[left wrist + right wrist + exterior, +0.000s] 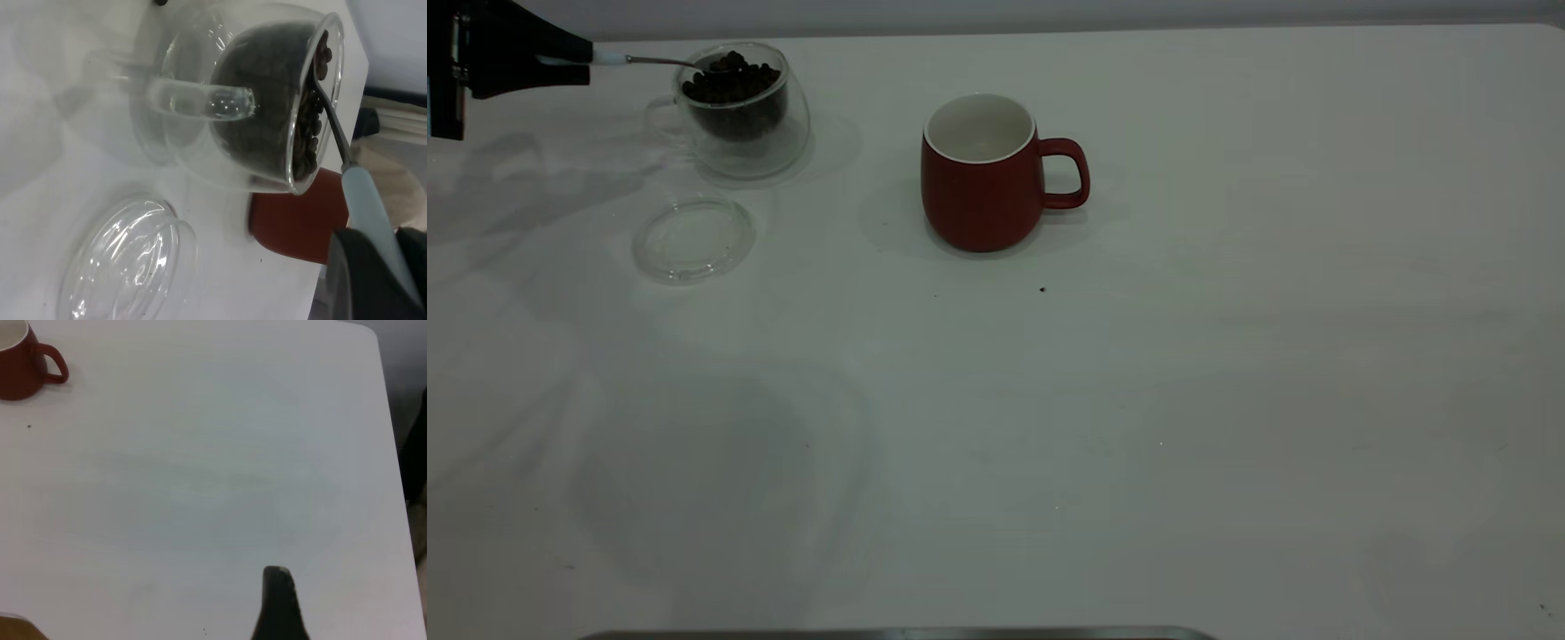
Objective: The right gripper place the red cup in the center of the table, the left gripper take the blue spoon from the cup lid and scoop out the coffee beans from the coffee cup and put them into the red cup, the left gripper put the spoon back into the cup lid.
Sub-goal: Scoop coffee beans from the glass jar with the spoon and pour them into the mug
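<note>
While its pale-blue handle is pinched in the left pincer (585, 62), the blue spoon (645, 60) reaches level over the rim of the coffee cup (743, 111), its shiny bowl lying on the heaped dark coffee beans (731, 82) at the worktop's (1138, 400) far left. Just in front lies the clear cup lid (694, 238), bare. Near the centre stands the red cup (983, 173), white inside; the right pincer (280, 600) hangs apart from it, and I cannot tell its fingers' state.

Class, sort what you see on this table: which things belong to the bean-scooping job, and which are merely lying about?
Belongs to the job:
left gripper, holding the blue spoon
coffee cup with coffee beans
red cup
cup lid

Just lying about:
a small dark speck on the table
</note>
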